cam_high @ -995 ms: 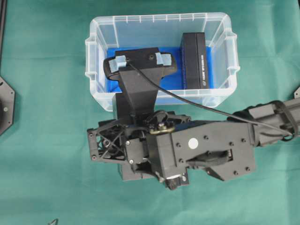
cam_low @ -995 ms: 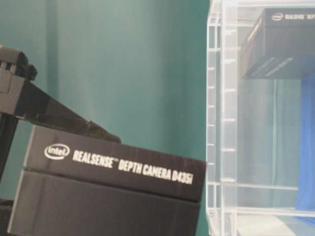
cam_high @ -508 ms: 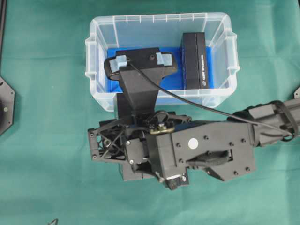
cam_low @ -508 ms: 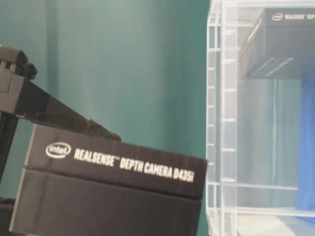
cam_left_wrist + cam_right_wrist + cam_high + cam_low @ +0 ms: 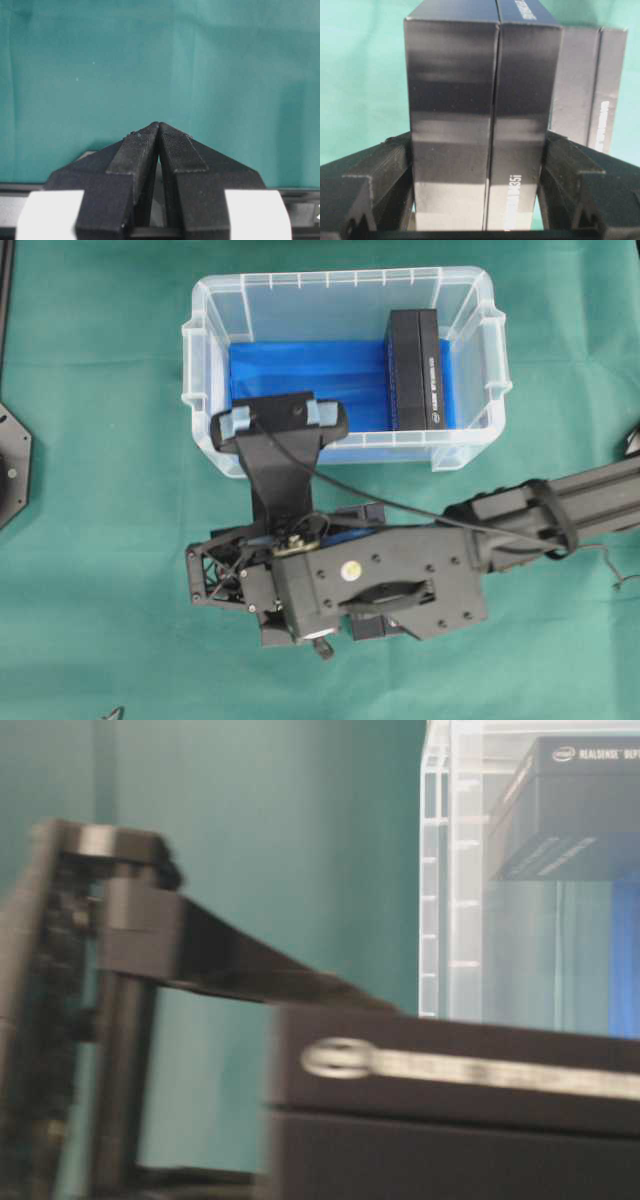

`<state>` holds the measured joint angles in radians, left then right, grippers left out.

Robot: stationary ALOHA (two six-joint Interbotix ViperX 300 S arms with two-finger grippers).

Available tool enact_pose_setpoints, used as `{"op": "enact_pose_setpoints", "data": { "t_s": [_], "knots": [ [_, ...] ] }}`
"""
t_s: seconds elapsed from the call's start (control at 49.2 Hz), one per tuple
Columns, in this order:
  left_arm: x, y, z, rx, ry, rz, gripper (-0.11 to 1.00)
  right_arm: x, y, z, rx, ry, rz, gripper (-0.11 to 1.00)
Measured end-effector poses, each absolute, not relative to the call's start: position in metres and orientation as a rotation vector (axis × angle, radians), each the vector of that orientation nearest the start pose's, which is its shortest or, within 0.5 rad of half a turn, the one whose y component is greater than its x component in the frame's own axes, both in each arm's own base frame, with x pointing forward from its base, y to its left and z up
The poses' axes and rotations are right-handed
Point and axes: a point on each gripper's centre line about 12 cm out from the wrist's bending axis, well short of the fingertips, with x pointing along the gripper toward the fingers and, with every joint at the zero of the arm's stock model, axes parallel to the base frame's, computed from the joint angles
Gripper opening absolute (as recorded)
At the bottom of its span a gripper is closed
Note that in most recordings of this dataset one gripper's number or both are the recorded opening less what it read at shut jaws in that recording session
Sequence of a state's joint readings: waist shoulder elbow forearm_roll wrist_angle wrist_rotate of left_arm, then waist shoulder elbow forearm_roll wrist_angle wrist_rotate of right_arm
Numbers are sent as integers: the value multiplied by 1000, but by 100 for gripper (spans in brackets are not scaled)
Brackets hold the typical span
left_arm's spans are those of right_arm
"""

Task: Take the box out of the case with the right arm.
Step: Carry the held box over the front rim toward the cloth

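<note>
1. Across the whole tabletop lies a green cloth [image 5: 90,570], which carries everything else.
2. Near the cloth's far edge stands the case [image 5: 205,430], a large clear plastic rectangular bin with a ribbed rim and a bright blue bottom lining.
3. From the cloth's right edge the all-black right arm [image 5: 560,505] reaches toward the middle, its boxy wrist hanging over the cloth just in front of the case's near wall, with a thin black cable [image 5: 400,505] running along it.
4. Against the case's right end, on the blue lining, lies a second black rectangular carton [image 5: 415,370] with white lettering on its side.
5. Between the lattice-framed fingers of the right gripper [image 5: 477,175] sits the black rectangular box [image 5: 475,125], clamped on both long faces; it is outside the case, in front of its near wall, and blurred in the table-level view.
6. Over bare green cloth, the left gripper [image 5: 159,131], black with white brackets, has its fingertips pressed together with nothing between them.
</note>
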<state>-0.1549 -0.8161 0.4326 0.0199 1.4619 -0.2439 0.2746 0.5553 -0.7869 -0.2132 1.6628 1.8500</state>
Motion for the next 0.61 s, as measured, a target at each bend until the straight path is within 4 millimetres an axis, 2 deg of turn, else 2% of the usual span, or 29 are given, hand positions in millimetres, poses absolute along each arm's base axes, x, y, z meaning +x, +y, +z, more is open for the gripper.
{"op": "enact_pose_setpoints", "data": {
  "t_s": [0.244, 0.406, 0.508, 0.609],
  "knots": [
    [155, -22, 385, -124, 1081, 9, 0, 516, 125, 244, 1223, 979, -1159, 68],
    [155, -22, 384, -124, 1081, 9, 0, 514, 128, 211, 1258, 988, -1184, 68],
    [155, -22, 384, -125, 1081, 10, 0, 513, 129, 195, 1280, 990, -1191, 68],
    [155, -22, 384, -124, 1081, 9, 0, 515, 130, 187, 1299, 982, -1166, 68]
  ]
}}
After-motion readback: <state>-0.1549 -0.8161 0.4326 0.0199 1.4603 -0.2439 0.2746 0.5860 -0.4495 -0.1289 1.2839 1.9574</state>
